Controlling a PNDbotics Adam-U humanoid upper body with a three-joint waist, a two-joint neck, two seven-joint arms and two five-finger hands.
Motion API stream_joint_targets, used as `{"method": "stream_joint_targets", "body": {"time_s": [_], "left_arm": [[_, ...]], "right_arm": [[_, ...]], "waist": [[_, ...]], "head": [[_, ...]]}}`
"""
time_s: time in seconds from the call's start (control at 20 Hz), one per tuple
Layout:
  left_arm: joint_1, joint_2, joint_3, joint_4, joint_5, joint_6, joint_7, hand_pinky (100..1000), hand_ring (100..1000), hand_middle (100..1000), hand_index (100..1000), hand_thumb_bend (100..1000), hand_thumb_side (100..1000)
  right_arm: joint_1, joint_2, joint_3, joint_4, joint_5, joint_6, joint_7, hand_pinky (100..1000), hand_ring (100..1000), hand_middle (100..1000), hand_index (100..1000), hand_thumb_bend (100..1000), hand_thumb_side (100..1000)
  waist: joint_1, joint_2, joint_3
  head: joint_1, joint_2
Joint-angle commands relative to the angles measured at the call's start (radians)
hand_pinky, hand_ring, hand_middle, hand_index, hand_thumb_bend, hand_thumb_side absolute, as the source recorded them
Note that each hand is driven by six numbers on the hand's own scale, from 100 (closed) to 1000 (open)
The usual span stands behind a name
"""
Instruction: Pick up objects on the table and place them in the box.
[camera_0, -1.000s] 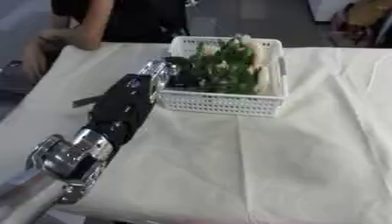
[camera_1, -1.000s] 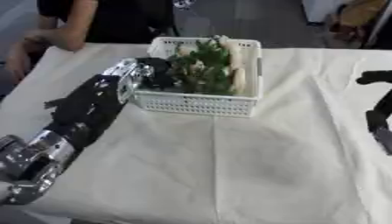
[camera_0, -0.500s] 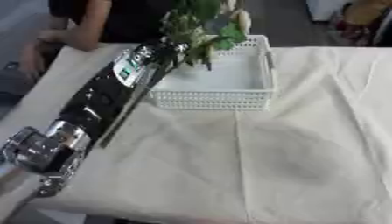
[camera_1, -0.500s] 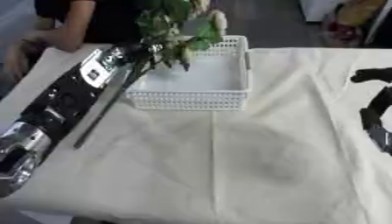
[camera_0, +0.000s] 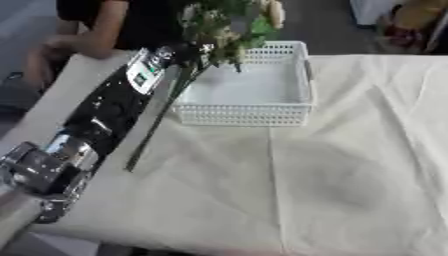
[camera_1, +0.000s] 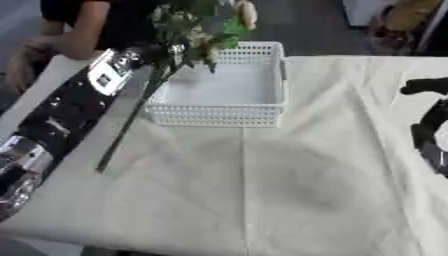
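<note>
1. Left eye view, risk. Your left hand (camera_0: 182, 54) holds the bunch of flowers (camera_0: 223, 22) up near the far left corner of the white box (camera_0: 249, 90). The blooms sit above the box's far rim, while the long stem (camera_0: 157, 127) trails down outside the left wall to the cloth-covered table (camera_0: 350, 165). I judge that lowering from here would let the stem catch on that wall, tipping or dragging the box, or leave the bunch draped half out. The stem end looks close to the cloth; it could snag there too.

2. Left eye view, pose. Your left arm (camera_0: 105, 115) runs long and nearly straight from the lower left corner up to the box's corner. The fingers look curled round the upper stem, just under the leaves, though the blur hides exactly how they lie. The box looks empty inside.

3. Right eye view, risk. Your right hand (camera_1: 429, 125) shows as a dark shape at the right edge, well apart from the box. It is too far off to steady the box if the box slides.

4. Right eye view, pose. You cannot tell from this view whether the right hand's fingers are spread or curled. The left hand's hold on the flowers looks the same here.
</note>
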Motion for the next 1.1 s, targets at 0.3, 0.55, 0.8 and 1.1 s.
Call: {"method": "stream_joint_targets", "body": {"time_s": [0.3,0.55,0.8,1.1], "left_arm": [[-0.094,0.066,-0.080,-0.159,-0.548,-0.029,-0.018,1000,1000,1000,1000,903,1000],[-0.118,0.050,-0.049,-0.234,-0.866,-0.116,-0.082,1000,1000,1000,1000,889,1000],[-0.116,0.046,-0.039,-0.252,-0.928,-0.142,-0.094,1000,1000,1000,1000,884,1000],[-0.109,0.051,-0.031,-0.269,-0.919,-0.146,-0.057,1000,1000,968,963,865,1000]], "right_arm": [[-0.009,-0.025,0.002,-0.009,-0.001,-0.008,0.000,524,530,842,943,100,313],[-0.008,-0.027,0.003,-0.008,-0.002,-0.008,0.000,523,530,842,944,100,314],[-0.008,-0.027,0.004,-0.008,-0.003,-0.008,0.000,523,530,842,944,100,317],[-0.007,-0.027,0.003,-0.008,-0.002,-0.007,0.000,522,529,842,944,100,317]], "waist": [[0.007,-0.019,0.001],[0.010,-0.023,0.004],[0.010,-0.024,0.003],[0.011,-0.025,0.004]], "head": [[-0.008,-0.001],[-0.010,-0.001],[-0.013,-0.001],[-0.011,-0.001]]}}
